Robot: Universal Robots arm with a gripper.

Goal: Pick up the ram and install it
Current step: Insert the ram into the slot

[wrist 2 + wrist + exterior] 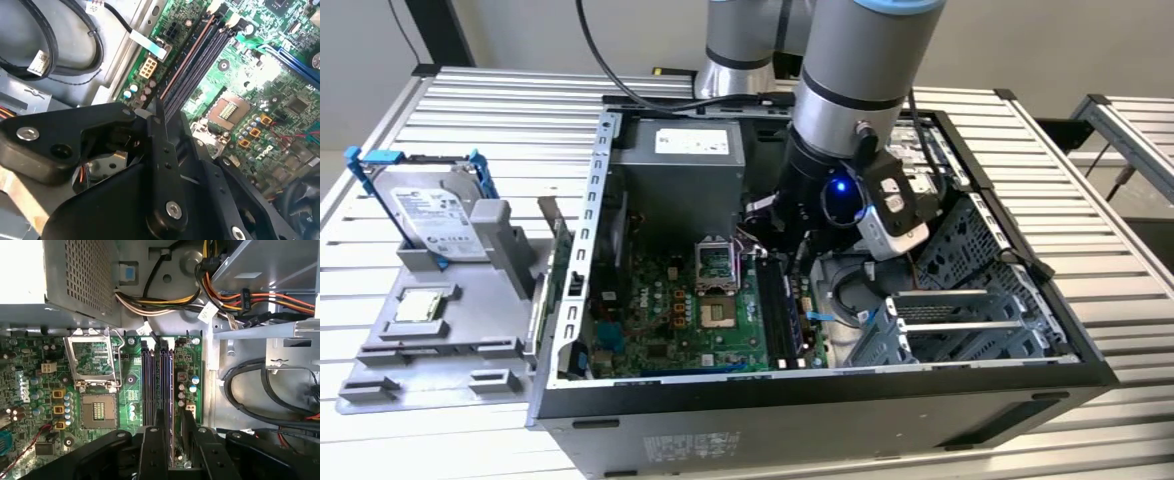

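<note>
A slatted metal table [480, 100] bears an open computer case [854, 400] with its green motherboard [707, 330] exposed. The arm reaches inside; the gripper [170, 437] stands narrowly closed on the ram [171, 405], upright in the memory slots [149, 385] beside the processor socket [97, 410].

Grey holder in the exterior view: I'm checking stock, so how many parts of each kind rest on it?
Hard drive: 1
Processor chip: 1
Expansion card: 1
Total on the grey holder: 3
</note>
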